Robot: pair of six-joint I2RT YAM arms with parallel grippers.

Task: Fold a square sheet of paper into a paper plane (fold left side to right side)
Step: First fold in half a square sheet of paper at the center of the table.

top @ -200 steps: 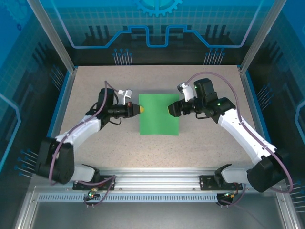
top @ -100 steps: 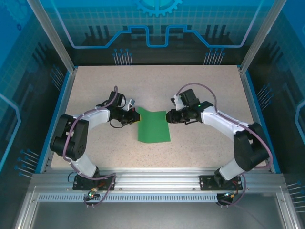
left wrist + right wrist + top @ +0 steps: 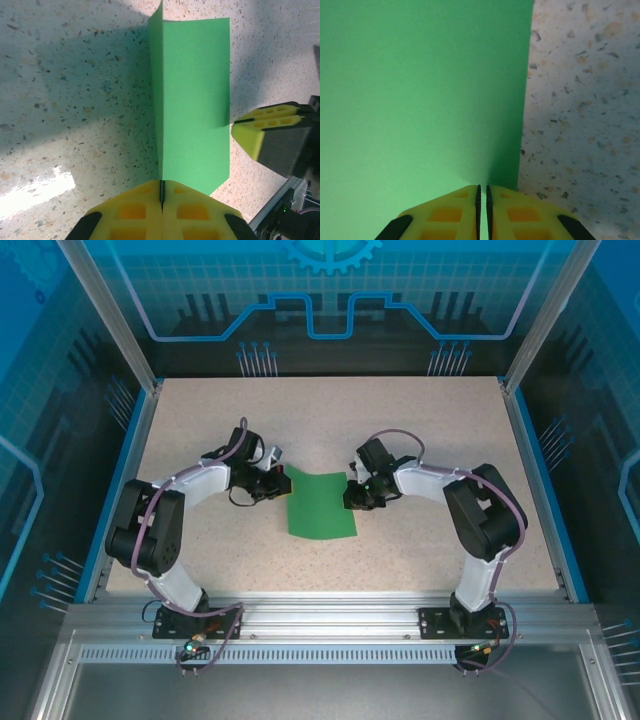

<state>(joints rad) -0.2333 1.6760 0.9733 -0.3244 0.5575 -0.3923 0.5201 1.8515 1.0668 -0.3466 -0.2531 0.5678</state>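
Green sheet [image 3: 320, 505], left claw [image 3: 161, 185] pinching one edge, right claw [image 3: 482, 190] near the other, speckled table [image 3: 420, 430]

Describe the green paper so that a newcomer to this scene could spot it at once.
Start at the speckled beige table. Near its middle, the left pincer pinches one side and the right pincer is at the other side of the green paper. It is the only green thing there, a thin sheet bent up along a crease.

White links and black joints form the left arm [image 3: 195, 485] and right arm [image 3: 425, 478], with purplish cables [image 3: 390, 433] looping along. The left gripper [image 3: 161, 192] and right gripper [image 3: 482, 197] have yellow, cored jaws.
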